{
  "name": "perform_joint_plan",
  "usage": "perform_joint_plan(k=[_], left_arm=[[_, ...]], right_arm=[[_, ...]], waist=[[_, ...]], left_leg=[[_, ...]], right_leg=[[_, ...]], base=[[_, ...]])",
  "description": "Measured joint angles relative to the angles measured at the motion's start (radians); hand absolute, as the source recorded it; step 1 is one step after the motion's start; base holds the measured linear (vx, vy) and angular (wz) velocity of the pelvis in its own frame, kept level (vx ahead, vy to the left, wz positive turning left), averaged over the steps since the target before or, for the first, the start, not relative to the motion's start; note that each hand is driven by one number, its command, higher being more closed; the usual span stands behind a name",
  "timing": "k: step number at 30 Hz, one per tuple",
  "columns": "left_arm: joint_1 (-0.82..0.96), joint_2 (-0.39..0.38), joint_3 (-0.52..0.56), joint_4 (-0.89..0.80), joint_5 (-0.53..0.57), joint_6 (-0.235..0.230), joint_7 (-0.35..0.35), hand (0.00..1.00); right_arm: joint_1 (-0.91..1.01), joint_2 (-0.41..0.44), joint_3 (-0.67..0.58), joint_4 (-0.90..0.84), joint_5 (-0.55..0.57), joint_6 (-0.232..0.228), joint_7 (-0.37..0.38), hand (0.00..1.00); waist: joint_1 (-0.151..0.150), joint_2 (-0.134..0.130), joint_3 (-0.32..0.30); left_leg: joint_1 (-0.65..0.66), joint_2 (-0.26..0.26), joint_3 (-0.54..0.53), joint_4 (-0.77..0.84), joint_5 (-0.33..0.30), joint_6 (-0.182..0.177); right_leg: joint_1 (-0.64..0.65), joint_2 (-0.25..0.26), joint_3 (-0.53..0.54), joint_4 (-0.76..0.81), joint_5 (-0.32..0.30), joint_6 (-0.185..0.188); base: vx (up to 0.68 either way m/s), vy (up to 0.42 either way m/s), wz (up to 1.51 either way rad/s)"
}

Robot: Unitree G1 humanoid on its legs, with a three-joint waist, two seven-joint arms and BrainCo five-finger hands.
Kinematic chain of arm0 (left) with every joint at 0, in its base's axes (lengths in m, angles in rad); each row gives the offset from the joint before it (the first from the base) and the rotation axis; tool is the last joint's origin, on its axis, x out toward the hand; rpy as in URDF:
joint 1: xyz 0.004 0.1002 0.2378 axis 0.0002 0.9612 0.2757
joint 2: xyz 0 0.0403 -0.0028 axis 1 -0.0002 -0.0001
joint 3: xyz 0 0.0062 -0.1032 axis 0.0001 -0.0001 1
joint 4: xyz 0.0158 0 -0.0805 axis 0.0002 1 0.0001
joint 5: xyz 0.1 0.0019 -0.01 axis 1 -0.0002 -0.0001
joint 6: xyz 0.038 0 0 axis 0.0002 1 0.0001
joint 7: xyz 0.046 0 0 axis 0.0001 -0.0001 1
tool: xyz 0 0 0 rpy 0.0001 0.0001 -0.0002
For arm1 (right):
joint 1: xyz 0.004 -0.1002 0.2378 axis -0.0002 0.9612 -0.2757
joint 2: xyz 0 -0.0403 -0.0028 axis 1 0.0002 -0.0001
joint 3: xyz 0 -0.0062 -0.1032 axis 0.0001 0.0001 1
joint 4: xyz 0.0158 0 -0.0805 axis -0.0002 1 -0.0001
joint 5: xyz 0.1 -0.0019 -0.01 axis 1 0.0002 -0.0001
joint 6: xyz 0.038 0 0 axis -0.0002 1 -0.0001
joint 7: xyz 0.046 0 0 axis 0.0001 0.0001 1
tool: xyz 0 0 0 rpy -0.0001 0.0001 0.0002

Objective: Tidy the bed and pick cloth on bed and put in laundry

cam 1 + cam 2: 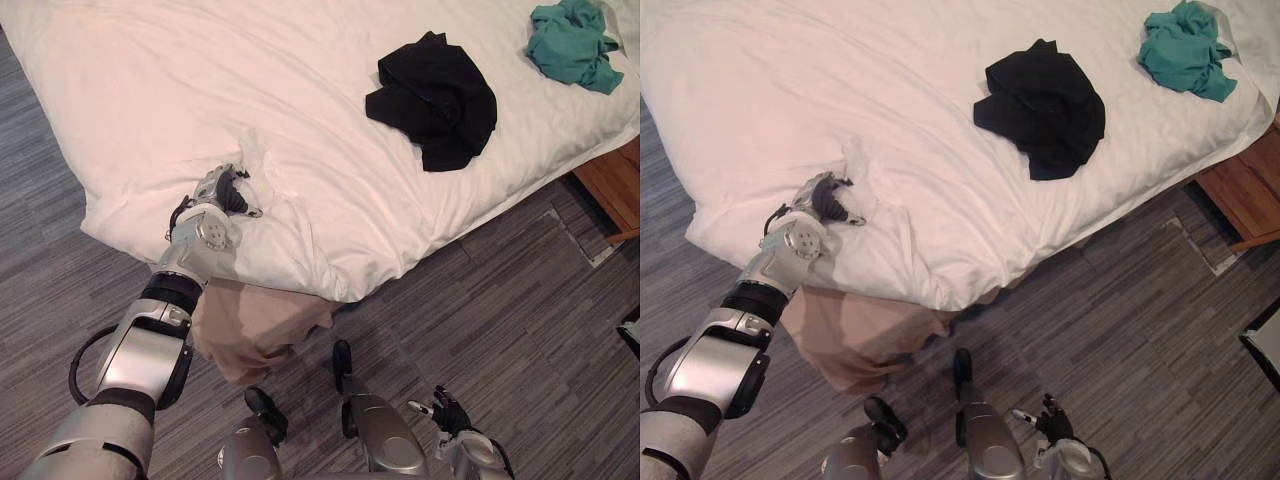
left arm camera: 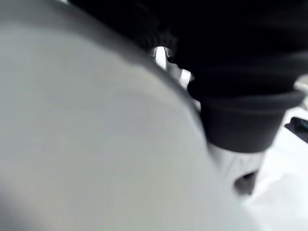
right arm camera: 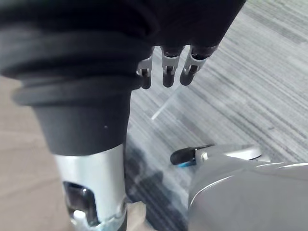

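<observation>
left hand [image 1: 228, 192] pinches bunched duvet [image 1: 180, 80] near left | right hand [image 1: 447, 411] low; fingers relaxed | black cloth [image 1: 432, 98], green cloth [image 1: 572, 42] far right; neither laundered yet

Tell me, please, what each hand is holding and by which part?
The left hand grips the white duvet at a bunched fold near its corner; the right hand holds nothing.

The left arm [image 1: 140, 362], at seven o'clock, is formed of silver-grey shells joined by black bands, with a round silver wrist disc [image 1: 212, 232] dotted with small holes. The left hand [image 1: 228, 190] and the right hand [image 1: 447, 410], at five o'clock, are silver-fingered with dark tips. A dark ribbed cover [image 3: 72, 57] is seen at the right wrist.
</observation>
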Motion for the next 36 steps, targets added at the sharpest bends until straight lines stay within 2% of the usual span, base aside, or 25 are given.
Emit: perform_joint_plan(k=[2, 4, 6, 7, 8, 10, 11, 13, 15, 17, 19, 21, 22, 23, 24, 26, 27, 29, 31, 32, 35, 36], left_arm=[[0.048, 0.0, 0.001, -0.002, -0.011, -0.011, 0.0, 1.0], [0.1, 0.001, 0.001, -0.022, -0.032, -0.045, 0.0, 1.0], [0.2, 0.01, 0.002, -0.082, -0.074, -0.093, 0.001, 1.0], [0.262, 0.014, 0.002, -0.119, -0.093, -0.108, -0.004, 0.0], [0.358, 0.017, 0.0, -0.18, -0.113, -0.123, -0.029, 0.0], [0.475, 0.021, 0.005, -0.244, -0.139, -0.123, -0.077, 0.0], [0.571, 0.019, 0.016, -0.273, -0.16, -0.12, -0.115, 0.0], [0.745, 0.005, 0.08, -0.27, -0.2, -0.09, -0.137, 0.0], [0.847, -0.028, 0.158, -0.208, -0.213, -0.067, -0.12, 0.0], [0.927, -0.081, 0.256, -0.103, -0.233, -0.065, -0.09, 0.0], [0.996, -0.143, 0.38, 0.025, -0.253, -0.049, -0.046, 0.0], [1.071, -0.162, 0.572, 0.139, -0.328, -0.022, -0.02, 0.0], [1.082, -0.165, 0.616, 0.149, -0.34, -0.017, -0.012, 0.0], [1.096, -0.174, 0.707, 0.175, -0.349, -0.006, 0.0, 0.0], [1.109, -0.185, 0.776, 0.182, -0.354, -0.006, 0.013, 0.0], [1.119, -0.199, 0.841, 0.191, -0.364, -0.01, 0.032, 0.0], [1.12, -0.209, 0.879, 0.201, -0.376, -0.012, 0.045, 0.0], [1.117, -0.234, 0.897, 0.202, -0.416, -0.028, 0.066, 0.0], [1.116, -0.248, 0.851, 0.201, -0.44, -0.045, 0.089, 0.0], [1.118, -0.251, 0.795, 0.198, -0.443, -0.052, 0.1, 0.0], [1.117, -0.268, 0.669, 0.154, -0.444, -0.082, 0.118, 0.0], [1.115, -0.268, 0.653, 0.149, -0.444, -0.092, 0.119, 0.0]], right_arm=[[0.0, -0.012, -0.004, 0.002, 0.009, -0.001, 0.004, 0.0], [0.002, -0.031, -0.014, 0.002, 0.024, 0.001, 0.008, 0.0], [0.008, -0.043, -0.082, 0.006, 0.04, 0.018, 0.008, 0.0], [0.015, -0.052, -0.12, 0.015, 0.039, 0.033, 0.008, 0.0], [0.026, -0.072, -0.193, 0.044, 0.04, 0.06, 0.004, 0.0], [0.059, -0.083, -0.279, 0.048, 0.049, 0.089, -0.004, 0.0], [0.086, -0.093, -0.326, 0.052, 0.066, 0.108, -0.017, 0.0], [0.11, -0.11, -0.408, 0.077, 0.127, 0.147, -0.04, 0.0], [0.127, -0.113, -0.461, 0.082, 0.167, 0.172, -0.067, 0.0], [0.122, -0.116, -0.501, 0.084, 0.198, 0.192, -0.1, 0.0], [0.103, -0.121, -0.554, 0.084, 0.229, 0.207, -0.132, 0.0], [0.067, -0.158, -0.651, 0.084, 0.28, 0.219, -0.172, 0.0], [0.061, -0.175, -0.673, 0.086, 0.294, 0.22, -0.178, 0.0], [0.045, -0.222, -0.72, 0.088, 0.317, 0.223, -0.192, 1.0], [0.021, -0.274, -0.764, 0.092, 0.331, 0.223, -0.205, 1.0], [-0.018, -0.349, -0.815, 0.115, 0.354, 0.22, -0.22, 1.0], [-0.046, -0.401, -0.848, 0.118, 0.354, 0.205, -0.231, 1.0], [-0.096, -0.482, -0.858, 0.111, 0.35, 0.147, -0.235, 1.0], [-0.121, -0.52, -0.77, 0.039, 0.324, 0.086, -0.227, 1.0], [-0.123, -0.538, -0.659, -0.076, 0.287, 0.053, -0.217, 1.0], [-0.212, -0.578, -0.418, -0.353, 0.227, 0.003, -0.178, 1.0], [-0.24, -0.576, -0.38, -0.386, 0.22, -0.003, -0.165, 1.0]], waist=[[-0.001, 0.004, -0.002], [0.0, 0.013, -0.011], [0.008, 0.028, -0.03], [0.01, 0.04, -0.049], [0.02, 0.061, -0.066], [0.038, 0.077, -0.095], [0.048, 0.083, -0.13], [0.066, 0.075, -0.179], [0.088, 0.071, -0.216], [0.096, 0.06, -0.239], [0.098, 0.05, -0.252], [0.111, 0.028, -0.263], [0.115, 0.026, -0.264], [0.121, 0.026, -0.266], [0.129, 0.027, -0.273], [0.131, 0.024, -0.277], [0.131, 0.025, -0.282], [0.131, 0.022, -0.284], [0.128, 0.017, -0.291], [0.128, 0.017, -0.293], [0.123, 0.016, -0.294], [0.123, 0.015, -0.294]], left_leg=[[0.03, -0.004, 0.0, -0.011, 0.001, -0.001], [0.04, -0.011, -0.005, -0.016, 0.001, -0.001], [0.052, -0.024, -0.009, -0.026, 0.002, -0.001], [0.054, -0.03, -0.016, -0.032, 0.003, 0.001], [0.077, -0.033, -0.031, -0.04, 0.003, 0.001], [0.1, -0.035, -0.046, -0.056, 0.004, -0.001], [0.111, -0.039, -0.063, -0.071, 0.006, -0.004], [0.143, -0.047, -0.088, -0.104, 0.009, -0.01], [0.162, -0.053, -0.098, -0.122, 0.011, -0.012], [0.178, -0.062, -0.111, -0.136, 0.011, -0.012], [0.189, -0.067, -0.113, -0.139, 0.01, -0.012], [0.201, -0.076, -0.114, -0.145, 0.01, -0.011], [0.203, -0.079, -0.114, -0.146, 0.009, -0.009], [0.204, -0.084, -0.116, -0.149, 0.003, -0.008], [0.203, -0.087, -0.116, -0.149, -0.004, -0.005], [0.203, -0.093, -0.117, -0.151, -0.008, -0.002], [0.202, -0.097, -0.121, -0.152, -0.009, -0.001], [0.204, -0.102, -0.136, -0.152, -0.009, 0.0], [0.204, -0.106, -0.145, -0.155, -0.009, 0.0], [0.205, -0.108, -0.146, -0.156, -0.008, -0.001], [0.207, -0.123, -0.157, -0.187, 0.012, 0.004], [0.206, -0.125, -0.161, -0.193, 0.016, 0.005]], right_leg=[[0.026, -0.001, -0.008, -0.001, -0.001, 0.0], [0.04, -0.008, -0.029, -0.001, -0.016, -0.017], [0.053, -0.02, -0.056, -0.001, -0.043, -0.034], [0.058, -0.026, -0.075, 0.002, -0.059, -0.039], [0.088, -0.028, -0.097, 0.004, -0.077, -0.041], [0.118, -0.03, -0.129, 0.017, -0.105, -0.041], [0.132, -0.032, -0.148, 0.023, -0.124, -0.04], [0.162, -0.034, -0.176, 0.035, -0.151, -0.031], [0.181, -0.036, -0.187, 0.038, -0.163, -0.025], [0.197, -0.04, -0.191, 0.037, -0.173, -0.021], [0.21, -0.044, -0.193, 0.037, -0.178, -0.016], [0.212, -0.045, -0.193, 0.036, -0.182, -0.013], [0.215, -0.045, -0.192, 0.034, -0.182, -0.013], [0.225, -0.048, -0.192, 0.03, -0.183, -0.012], [0.227, -0.051, -0.192, 0.029, -0.184, -0.011], [0.226, -0.054, -0.191, 0.026, -0.184, -0.01], [0.227, -0.057, -0.192, 0.022, -0.184, -0.01], [0.238, -0.06, -0.2, 0.021, -0.184, -0.01], [0.244, -0.059, -0.211, 0.018, -0.184, -0.01], [0.242, -0.061, -0.21, 0.018, -0.185, -0.01], [0.232, -0.063, -0.208, 0.018, -0.184, -0.01], [0.228, -0.063, -0.208, 0.018, -0.184, -0.01]], base=[[0.01, 0.032, 0.05], [0.0, 0.028, 0.09], [0.01, 0.006, 0.12], [0.04, -0.008, 0.28], [0.05, -0.012, 0.3], [0.04, -0.01, 0.36], [0.05, -0.009, 0.42], [0.09, -0.002, 0.39], [0.09, 0.006, 0.23], [0.07, 0.016, 0.18], [0.05, 0.021, 0.09], [0.06, 0.01, 0.02], [0.04, 0.008, 0.06], [-0.01, 0.018, 0.04], [0.0, 0.0, 0.0], [0.0, 0.014, -0.02], [0.02, 0.019, 0.03], [0.02, 0.008, 0.17], [0.0, -0.007, 0.13], [0.0, 0.0, 0.0], [-0.05, -0.015, 0.02], [-0.05, -0.027, 0.1]])
